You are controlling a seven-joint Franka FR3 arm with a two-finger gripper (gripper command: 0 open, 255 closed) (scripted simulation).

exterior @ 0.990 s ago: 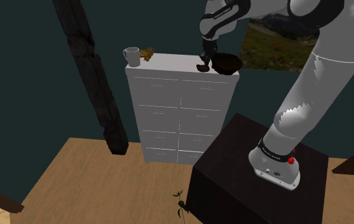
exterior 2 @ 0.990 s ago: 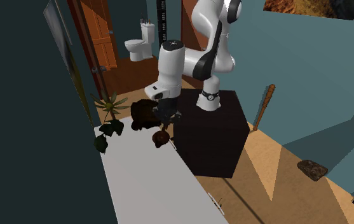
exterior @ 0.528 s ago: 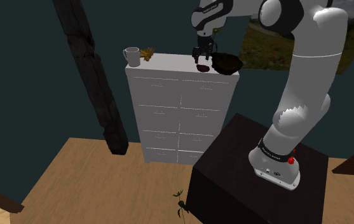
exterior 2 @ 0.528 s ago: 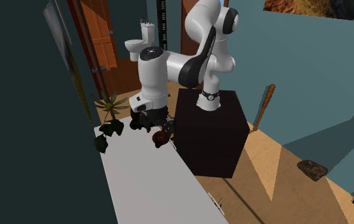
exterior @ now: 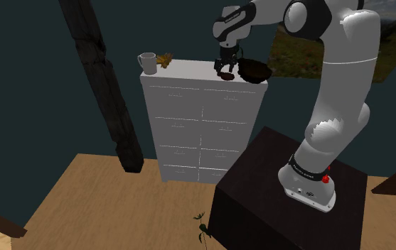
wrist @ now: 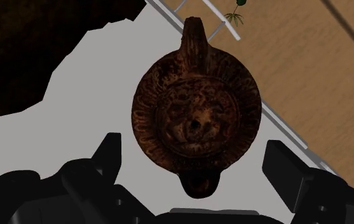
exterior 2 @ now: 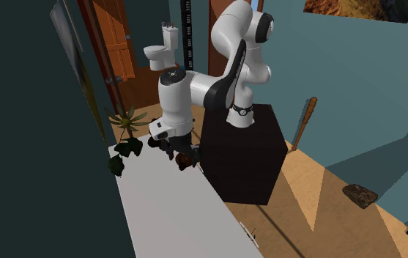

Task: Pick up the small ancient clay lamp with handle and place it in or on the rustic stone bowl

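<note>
Wrist view: jaws spread wide, holding nothing, poised straight above dark brown lamp (wrist: 194, 124) on white dresser top (wrist: 86, 95), near front edge. Lamp's handle-to-spout axis lies crosswise to closing line, body centred between fingers (wrist: 296, 175). Dark bowl (exterior: 254, 70) just right of lamp in shoulder view.

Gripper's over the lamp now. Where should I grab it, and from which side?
Probably the lamp's round body, across its middle, coming straight down from above. It lies flat on the dresser, and its two protruding ends run crosswise to the closing line, so the gripper's open fingers flank the plain curved sides.
</note>
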